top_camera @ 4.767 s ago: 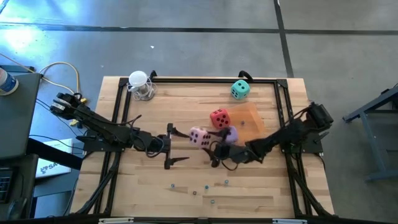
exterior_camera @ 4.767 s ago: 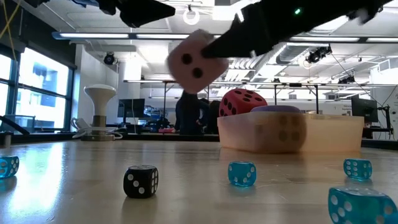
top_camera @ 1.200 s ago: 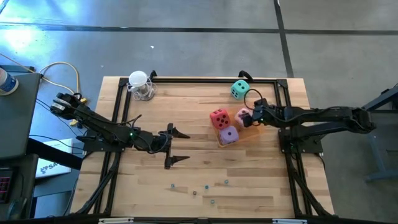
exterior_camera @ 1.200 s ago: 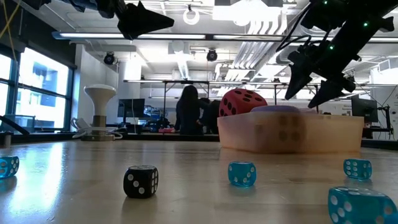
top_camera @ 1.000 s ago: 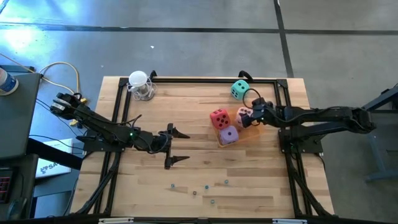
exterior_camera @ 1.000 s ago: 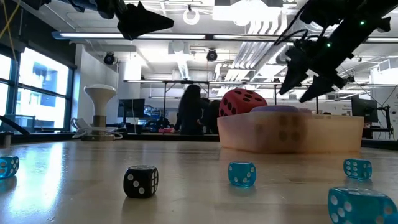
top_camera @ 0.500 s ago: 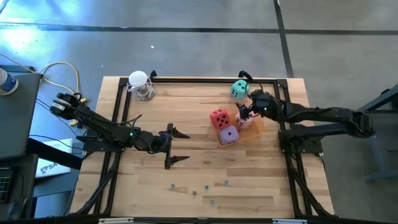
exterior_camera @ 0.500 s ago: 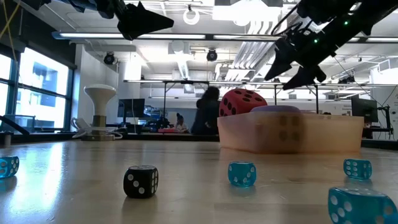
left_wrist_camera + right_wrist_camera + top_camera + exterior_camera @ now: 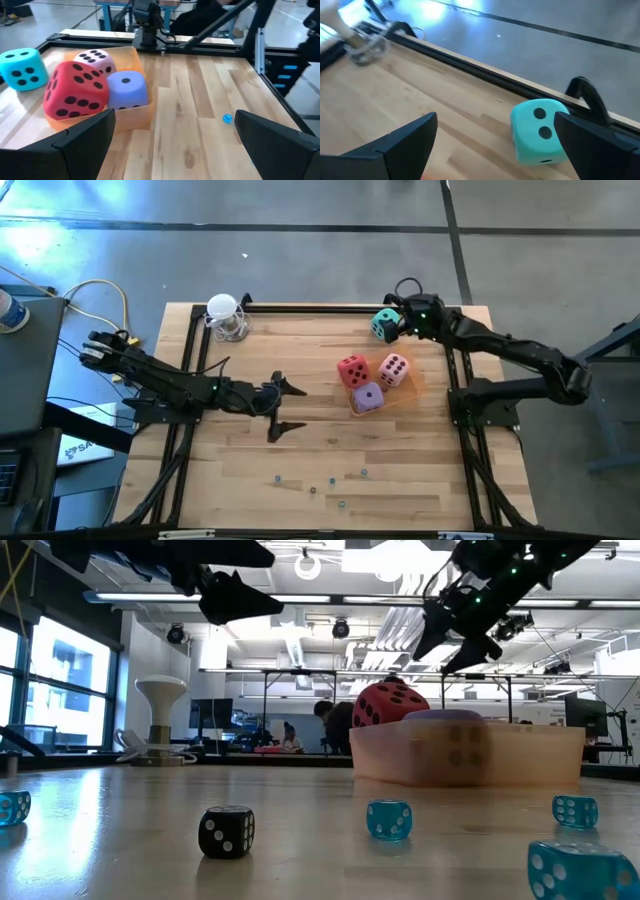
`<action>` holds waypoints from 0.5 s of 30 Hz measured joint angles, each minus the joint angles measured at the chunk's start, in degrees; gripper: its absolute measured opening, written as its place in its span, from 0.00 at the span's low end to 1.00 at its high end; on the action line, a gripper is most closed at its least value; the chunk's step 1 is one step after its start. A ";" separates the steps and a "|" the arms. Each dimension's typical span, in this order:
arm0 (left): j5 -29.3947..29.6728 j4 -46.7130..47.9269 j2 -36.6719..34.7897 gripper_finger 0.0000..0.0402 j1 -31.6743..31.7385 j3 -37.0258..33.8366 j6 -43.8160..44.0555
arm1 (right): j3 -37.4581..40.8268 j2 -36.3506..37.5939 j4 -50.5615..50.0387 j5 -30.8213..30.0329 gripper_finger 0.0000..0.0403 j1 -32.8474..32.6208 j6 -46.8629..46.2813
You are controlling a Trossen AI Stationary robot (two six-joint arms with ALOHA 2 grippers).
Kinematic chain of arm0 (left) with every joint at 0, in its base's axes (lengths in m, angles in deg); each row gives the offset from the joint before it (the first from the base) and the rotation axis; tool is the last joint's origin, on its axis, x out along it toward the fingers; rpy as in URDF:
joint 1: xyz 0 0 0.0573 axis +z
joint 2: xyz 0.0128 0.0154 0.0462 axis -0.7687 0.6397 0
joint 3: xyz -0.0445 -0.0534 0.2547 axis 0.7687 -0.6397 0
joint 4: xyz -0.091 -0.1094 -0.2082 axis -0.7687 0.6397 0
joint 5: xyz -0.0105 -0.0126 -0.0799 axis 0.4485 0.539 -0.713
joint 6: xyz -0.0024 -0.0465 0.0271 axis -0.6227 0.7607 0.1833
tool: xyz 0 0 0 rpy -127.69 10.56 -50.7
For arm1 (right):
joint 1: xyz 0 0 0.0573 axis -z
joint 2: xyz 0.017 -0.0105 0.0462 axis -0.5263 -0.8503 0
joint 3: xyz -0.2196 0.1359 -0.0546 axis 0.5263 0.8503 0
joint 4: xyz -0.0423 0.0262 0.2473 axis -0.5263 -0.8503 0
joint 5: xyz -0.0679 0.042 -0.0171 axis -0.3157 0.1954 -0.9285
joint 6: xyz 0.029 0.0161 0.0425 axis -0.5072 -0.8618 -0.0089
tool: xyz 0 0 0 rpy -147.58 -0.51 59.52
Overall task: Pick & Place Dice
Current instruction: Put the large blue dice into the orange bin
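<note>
The teal die (image 9: 384, 325) (image 9: 540, 130) sits on the table by the far rail. My right gripper (image 9: 401, 323) (image 9: 495, 152) is open and hovers just to the right of it, touching nothing. The red die (image 9: 352, 369) (image 9: 75, 92), pink die (image 9: 393, 369) (image 9: 95, 60) and purple die (image 9: 368, 396) (image 9: 127, 90) rest inside the translucent orange tray (image 9: 410, 385) (image 9: 465, 755). My left gripper (image 9: 286, 408) (image 9: 175, 145) is open and raised over the table's middle, left of the tray.
Several tiny dice lie near the table's near edge, among them a black one (image 9: 226, 831) and blue ones (image 9: 388, 819) (image 9: 227, 118). A white stand (image 9: 227, 315) occupies the far left corner. Black frame rails (image 9: 330, 307) border the table. People show in the room behind.
My right gripper has moved from above the tray toward the far edge, rising, and now is beside the teal die; it has let go of the pink die and opened. The pink die has moved into the tray. My left gripper has shifted slightly toward the tray.
</note>
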 joint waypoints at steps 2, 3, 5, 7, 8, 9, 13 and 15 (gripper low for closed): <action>0.00 -0.06 0.00 1.00 0.37 0.00 0.76 | -0.77 -1.50 -0.43 -1.25 0.97 -0.04 0.31; 0.00 -0.04 0.00 1.00 0.44 0.00 1.02 | -0.88 -1.83 -0.37 -1.66 0.97 -0.03 0.19; -0.02 -0.05 0.00 1.00 0.40 0.00 1.05 | -0.88 -2.06 -0.39 -1.97 0.97 -0.04 -0.58; -0.06 -0.01 0.00 1.00 -0.02 0.00 1.18 | -0.90 -2.21 -0.29 -2.06 0.97 -0.05 -0.79; -0.08 -0.05 0.00 1.00 -0.26 0.00 1.18 | -0.90 -2.27 -0.49 -1.68 0.97 -0.07 -0.77; -0.16 -0.06 0.00 1.00 -0.50 0.00 1.18 | -0.90 -2.28 -0.50 -0.95 0.97 -0.07 -0.45; -0.17 -0.08 0.00 1.00 -1.68 0.00 1.18 | -0.90 -2.25 -0.40 1.39 0.97 -0.11 -0.72; -0.15 -0.08 0.00 1.00 -2.22 0.00 1.18 | -0.90 -2.25 -1.00 1.33 0.97 -0.11 -0.41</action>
